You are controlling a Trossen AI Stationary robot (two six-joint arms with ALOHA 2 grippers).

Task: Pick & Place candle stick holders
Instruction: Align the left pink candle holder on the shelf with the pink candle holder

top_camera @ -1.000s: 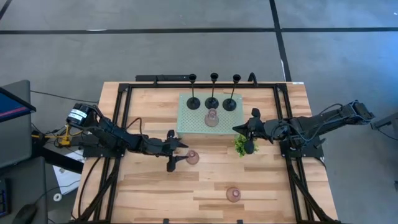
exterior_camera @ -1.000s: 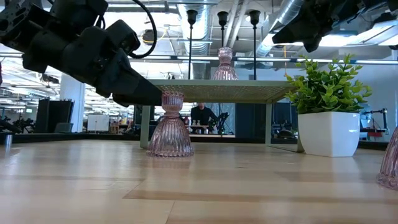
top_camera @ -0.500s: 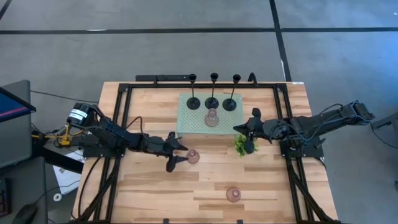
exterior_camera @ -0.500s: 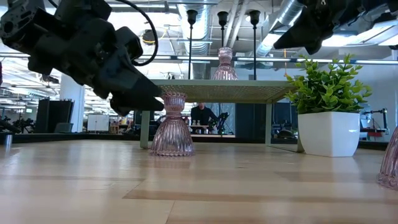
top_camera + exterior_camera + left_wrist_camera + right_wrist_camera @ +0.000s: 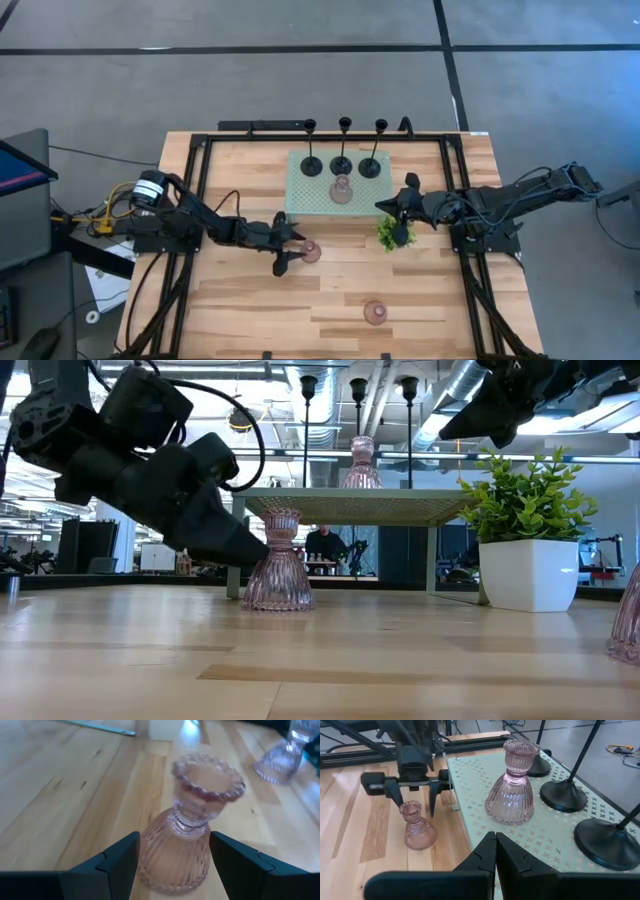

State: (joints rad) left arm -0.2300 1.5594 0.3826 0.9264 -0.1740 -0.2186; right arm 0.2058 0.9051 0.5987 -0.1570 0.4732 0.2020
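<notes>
Three black candle stick holders (image 5: 341, 163) stand by their disc bases on the pale green tray (image 5: 300, 195). One pink holder (image 5: 341, 189) stands with them. A second pink holder (image 5: 310, 252) stands upright on the table in front of the tray, and a third (image 5: 375, 313) stands near the front edge. My left gripper (image 5: 297, 251) is open and low at the second holder, one finger (image 5: 120, 862) on each side of its ribbed base (image 5: 175, 857); I cannot tell whether they touch it. My right gripper (image 5: 382, 208) is shut and empty above the plant.
A small green plant in a white pot (image 5: 393, 233) stands right of the second pink holder, under my right gripper. The tray is raised on legs (image 5: 232, 565). A black frame (image 5: 200, 180) borders the table's sides and back.
My left gripper has gone down a little, closing in on the pink holder until its open fingers stand on either side of the base. The holder stays upright in its place.
</notes>
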